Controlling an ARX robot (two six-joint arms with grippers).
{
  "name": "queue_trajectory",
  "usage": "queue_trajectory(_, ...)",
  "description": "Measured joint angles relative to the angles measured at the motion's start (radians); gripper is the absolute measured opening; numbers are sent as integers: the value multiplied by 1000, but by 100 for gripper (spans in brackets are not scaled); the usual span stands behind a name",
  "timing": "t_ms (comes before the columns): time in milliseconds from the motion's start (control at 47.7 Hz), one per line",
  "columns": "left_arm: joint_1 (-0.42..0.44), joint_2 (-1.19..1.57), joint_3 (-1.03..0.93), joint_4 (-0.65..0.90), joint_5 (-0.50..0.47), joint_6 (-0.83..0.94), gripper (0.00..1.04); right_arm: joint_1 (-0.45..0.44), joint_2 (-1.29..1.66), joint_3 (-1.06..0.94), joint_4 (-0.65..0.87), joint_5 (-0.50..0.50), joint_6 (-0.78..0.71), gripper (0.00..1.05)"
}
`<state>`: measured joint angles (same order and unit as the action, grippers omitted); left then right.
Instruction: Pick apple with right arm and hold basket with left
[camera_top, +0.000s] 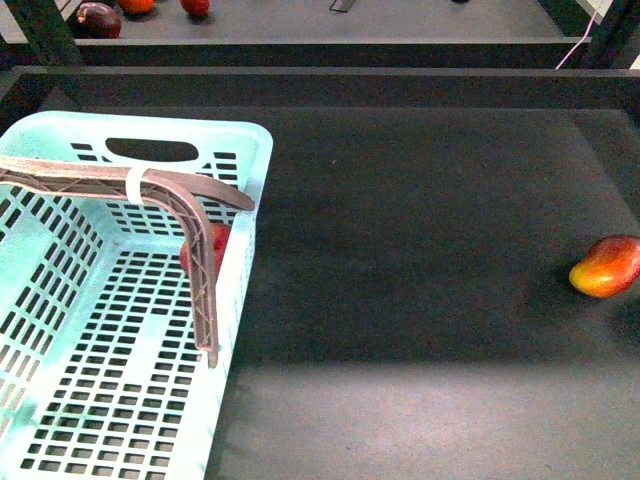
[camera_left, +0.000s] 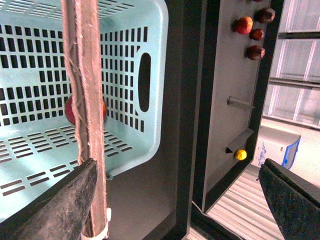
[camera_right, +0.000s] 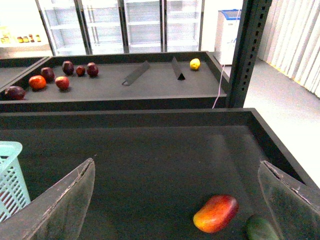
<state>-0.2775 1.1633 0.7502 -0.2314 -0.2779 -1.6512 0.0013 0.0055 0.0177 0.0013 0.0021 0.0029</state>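
The mint-aqua basket (camera_top: 245, 260) stands at the near left of the dark tray. Its brown ribbed handle (camera_top: 200, 270) lies folded across the inside. The red apple (camera_top: 219, 239) rests on the basket floor against the right wall, mostly hidden by the handle. In the left wrist view the apple (camera_left: 69, 111) peeks out on both sides of the handle (camera_left: 85, 75). My left gripper (camera_left: 180, 200) is open above the basket (camera_left: 159, 35), and the handle runs just inside one finger (camera_left: 60, 210). My right gripper (camera_right: 177, 200) is open over bare tray, holding nothing. Neither arm shows in the front view.
A yellow-to-red mango-like fruit (camera_top: 606, 266) lies at the tray's right edge, next to a green fruit (camera_right: 261, 229). A raised wall (camera_top: 320, 85) bounds the tray's far side. Behind it, another tray holds several dark-red fruits (camera_right: 50, 80) and a yellow one (camera_right: 195, 64).
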Motion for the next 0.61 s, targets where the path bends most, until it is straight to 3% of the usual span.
queue_trajectory(84, 22, -53, -189, 468, 40, 455, 80, 0, 0, 0, 0, 0, 0, 96)
queue_trajectory(147, 42, -91, -299, 704, 59, 787, 69, 0, 0, 0, 0, 0, 0, 96)
queue_trajectory(231, 76, -150, -397, 877, 84, 1205, 53, 0, 0, 0, 0, 0, 0, 96)
queue_trajectory(294, 102, -200, -449, 899, 105, 1435, 39, 0, 0, 0, 0, 0, 0, 96)
queue_trajectory(461, 145, -288, -546, 896, 154, 1605, 5, 0, 0, 0, 0, 0, 0, 96)
queue_trajectory(608, 178, -377, -605, 867, 181, 1630, 3, 0, 0, 0, 0, 0, 0, 96)
